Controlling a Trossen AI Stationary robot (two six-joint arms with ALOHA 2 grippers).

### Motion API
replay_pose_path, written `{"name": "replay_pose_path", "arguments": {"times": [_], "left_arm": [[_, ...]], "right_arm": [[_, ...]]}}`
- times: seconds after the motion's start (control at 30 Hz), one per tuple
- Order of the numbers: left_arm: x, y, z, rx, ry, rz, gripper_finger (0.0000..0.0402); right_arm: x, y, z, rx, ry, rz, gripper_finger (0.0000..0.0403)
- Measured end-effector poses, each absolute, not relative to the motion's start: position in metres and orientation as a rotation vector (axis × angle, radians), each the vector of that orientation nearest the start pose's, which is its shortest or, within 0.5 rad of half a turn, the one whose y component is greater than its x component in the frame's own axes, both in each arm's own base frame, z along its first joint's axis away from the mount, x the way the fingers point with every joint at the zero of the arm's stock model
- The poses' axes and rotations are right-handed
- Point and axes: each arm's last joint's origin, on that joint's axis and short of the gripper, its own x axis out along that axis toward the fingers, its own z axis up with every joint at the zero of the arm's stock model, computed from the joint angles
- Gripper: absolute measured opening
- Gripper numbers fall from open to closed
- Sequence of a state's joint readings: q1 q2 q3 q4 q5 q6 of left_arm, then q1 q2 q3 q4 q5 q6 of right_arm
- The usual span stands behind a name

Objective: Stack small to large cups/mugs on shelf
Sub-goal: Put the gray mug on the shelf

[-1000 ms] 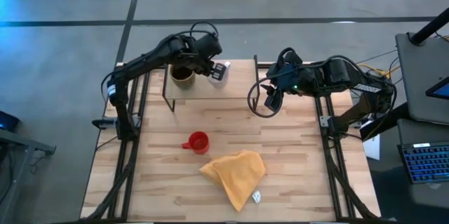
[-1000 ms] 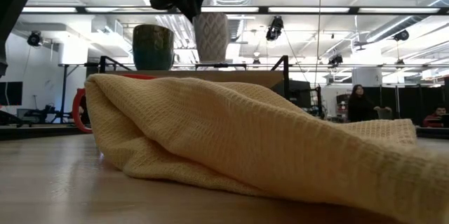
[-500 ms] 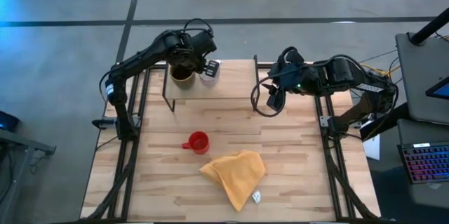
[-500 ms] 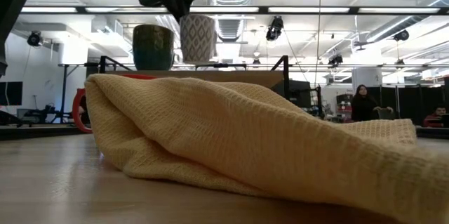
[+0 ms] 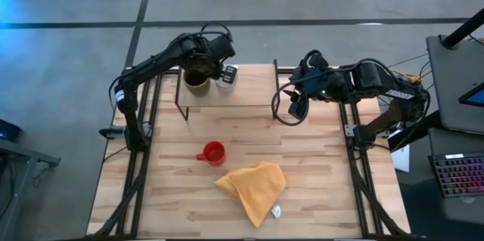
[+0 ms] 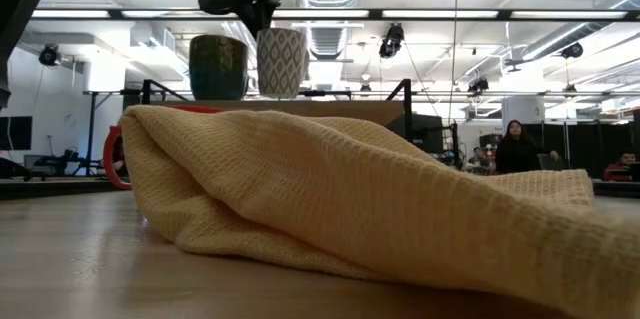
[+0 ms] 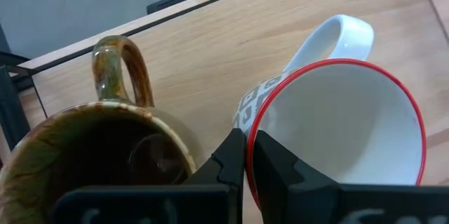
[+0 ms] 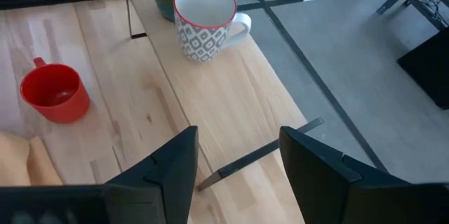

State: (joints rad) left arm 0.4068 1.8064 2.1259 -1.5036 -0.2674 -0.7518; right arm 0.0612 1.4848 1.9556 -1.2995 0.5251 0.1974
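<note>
The white mug (image 6: 282,61), patterned with a red rim, is upright at the shelf (image 5: 253,88) beside the olive-brown mug (image 5: 197,81), which stands on the shelf's left end. My left gripper (image 7: 245,164) is shut on the white mug's rim from above. The red mug (image 5: 214,153) stands on the tabletop in front of the shelf. My right gripper (image 8: 235,175) is open and empty, just beyond the shelf's right end (image 5: 295,105). My left gripper pinches the white mug's rim (image 7: 254,136) on the side facing the olive-brown mug, one finger inside and one outside. The fingers point down from above. The mug is upright, its base (image 6: 282,94) at the shelf board; whether it rests on it I cannot tell.
A yellow-orange cloth (image 5: 253,186) lies crumpled on the near middle of the tabletop and fills the low view (image 6: 350,199). The shelf's middle and right part (image 8: 231,104) is bare. People stand far behind the table (image 6: 515,144).
My left gripper has carried the white mug along the shelf toward the table's left edge, close to the olive-brown mug, and then lowered it toward the shelf board. The mug has stayed upright.
</note>
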Motion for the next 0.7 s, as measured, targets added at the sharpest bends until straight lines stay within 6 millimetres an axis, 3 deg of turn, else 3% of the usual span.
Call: {"name": "replay_pose_path", "arguments": {"times": [0.7], "left_arm": [[0.3068,0.1452,0.3971,-0.709,0.930,1.017,0.0000]], "right_arm": [[0.2501,0.0008,0.4636,-0.057,0.748,-0.512,0.0194]]}}
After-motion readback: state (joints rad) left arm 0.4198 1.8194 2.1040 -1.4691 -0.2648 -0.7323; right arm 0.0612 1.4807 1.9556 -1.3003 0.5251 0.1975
